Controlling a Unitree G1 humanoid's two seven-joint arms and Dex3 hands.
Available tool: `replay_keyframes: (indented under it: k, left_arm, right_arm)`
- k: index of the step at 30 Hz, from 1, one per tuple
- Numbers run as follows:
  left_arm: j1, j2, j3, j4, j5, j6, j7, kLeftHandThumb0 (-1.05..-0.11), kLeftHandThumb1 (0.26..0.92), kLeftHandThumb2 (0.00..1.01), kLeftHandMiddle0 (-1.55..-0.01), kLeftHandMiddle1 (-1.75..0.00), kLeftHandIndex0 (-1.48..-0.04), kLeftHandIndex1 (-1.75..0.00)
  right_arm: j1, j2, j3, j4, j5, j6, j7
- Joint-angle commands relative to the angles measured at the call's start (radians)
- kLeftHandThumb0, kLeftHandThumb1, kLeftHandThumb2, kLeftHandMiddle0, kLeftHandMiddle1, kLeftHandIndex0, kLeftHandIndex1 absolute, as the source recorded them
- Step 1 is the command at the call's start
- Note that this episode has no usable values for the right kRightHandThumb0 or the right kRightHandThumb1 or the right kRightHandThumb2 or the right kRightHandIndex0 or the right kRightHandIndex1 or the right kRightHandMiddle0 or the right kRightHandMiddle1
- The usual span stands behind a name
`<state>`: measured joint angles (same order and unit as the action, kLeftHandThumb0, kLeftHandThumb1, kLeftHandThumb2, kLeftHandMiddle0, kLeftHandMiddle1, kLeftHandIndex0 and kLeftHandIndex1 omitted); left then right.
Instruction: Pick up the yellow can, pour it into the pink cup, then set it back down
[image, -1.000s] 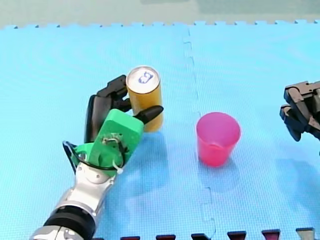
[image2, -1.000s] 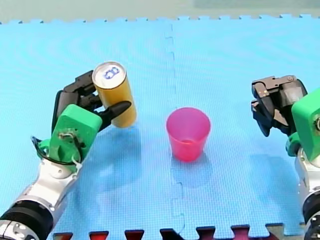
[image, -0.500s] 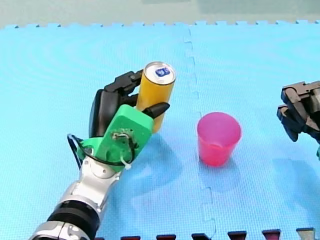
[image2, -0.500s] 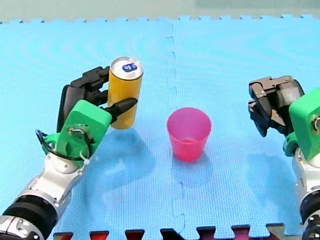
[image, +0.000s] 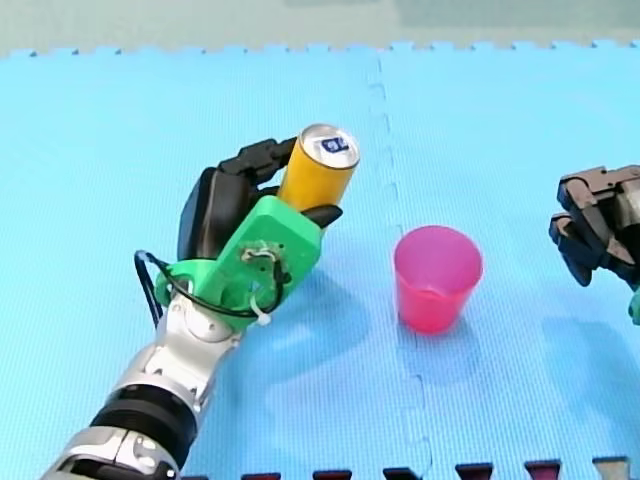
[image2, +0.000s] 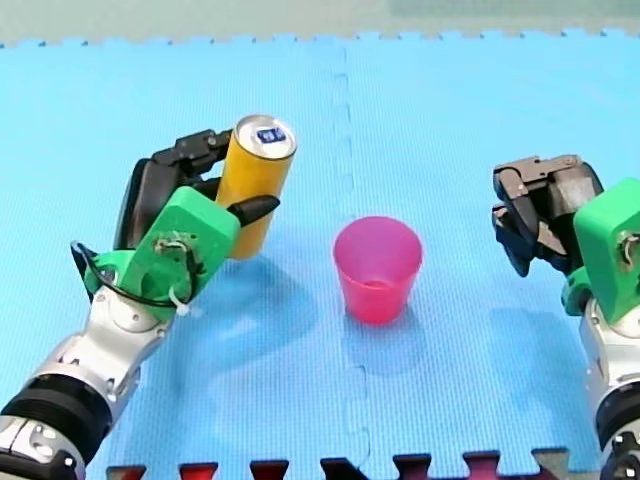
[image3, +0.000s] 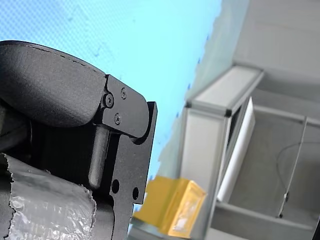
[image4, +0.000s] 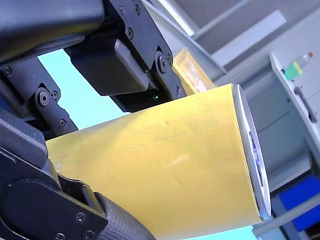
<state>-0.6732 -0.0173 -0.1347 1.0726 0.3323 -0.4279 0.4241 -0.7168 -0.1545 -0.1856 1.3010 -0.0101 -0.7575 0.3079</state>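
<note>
The yellow can (image: 318, 178) is held off the blue foam mat (image: 500, 120) in my left hand (image2: 238, 172), which is shut on it left of centre. Black fingers wrap its far side and the thumb presses its near side. The can leans with its silver top toward the pink cup (image: 437, 277), which stands upright on the mat a short way to the right. In the second wrist view the can (image4: 165, 170) lies between the black fingers (image4: 115, 65). My right hand (image2: 535, 215) hangs at the right edge, apart from the cup.
A mat seam (image: 385, 150) runs from far to near just left of the cup. The mat's toothed far edge (image: 300, 48) meets a grey floor. Dark and red pieces (image2: 400, 468) line the near edge.
My left hand has carried the can slightly right and tilted its top toward the cup. The right hand shifted a little left.
</note>
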Motion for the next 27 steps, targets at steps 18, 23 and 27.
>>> replay_keyframes:
  k: [18,23,27]
  left_arm:
    - [-0.039,0.029,-0.035,0.021,0.033,-0.080,0.040,-0.478,0.850,0.00,-1.33,0.00,-1.17,0.00]
    - [-0.048,0.030,-0.039,0.028,0.038,-0.087,0.038,-0.475,0.853,0.00,-1.33,0.00,-1.17,0.00]
    - [-0.059,0.031,-0.040,0.033,0.040,-0.105,0.040,-0.476,0.855,0.00,-1.32,0.00,-1.17,0.00]
  right_arm:
    - [-0.003,0.011,-0.010,-0.004,0.013,0.021,-0.002]
    - [-0.005,0.007,-0.013,-0.003,0.015,0.024,0.001]
    - [-0.006,0.007,-0.015,-0.002,0.015,0.025,0.000]
